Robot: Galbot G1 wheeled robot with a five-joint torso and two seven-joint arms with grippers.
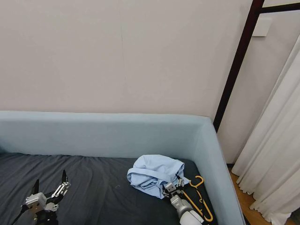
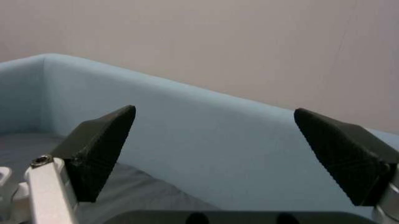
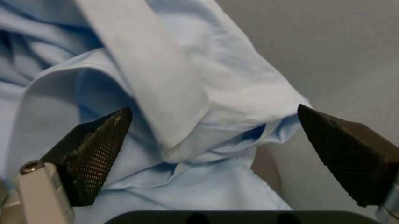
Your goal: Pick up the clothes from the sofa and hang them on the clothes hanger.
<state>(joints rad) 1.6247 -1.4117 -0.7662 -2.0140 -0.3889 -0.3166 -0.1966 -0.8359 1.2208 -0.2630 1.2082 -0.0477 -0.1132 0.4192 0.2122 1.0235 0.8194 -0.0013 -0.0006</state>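
**Location of the garment.** A light blue shirt lies crumpled in a loose heap at the right end of the sofa. It rests on the dark seat cushion, near the corner of the pale blue backrest. An orange hanger lies flat on the cushion just beside the shirt, on the side toward the sofa's end wall.

**Tool state.** The right tool is at the near edge of the heap, between shirt and hanger. Its jaws are spread wide and hold nothing. In the right wrist view, the folded collar band sits between the two fingertips. The left tool hovers over the bare cushion, well apart from the shirt, jaws likewise spread and empty.

**Handling.** The shirt appears to be thin woven cloth: light, limp and not fragile. It is likely to unfold and trail when lifted, and a single layer may slip out of a pinch. The collar band looks like the best place to take hold. It is doubled, probably firmer than the body cloth, and it is the part that must meet the hanger.
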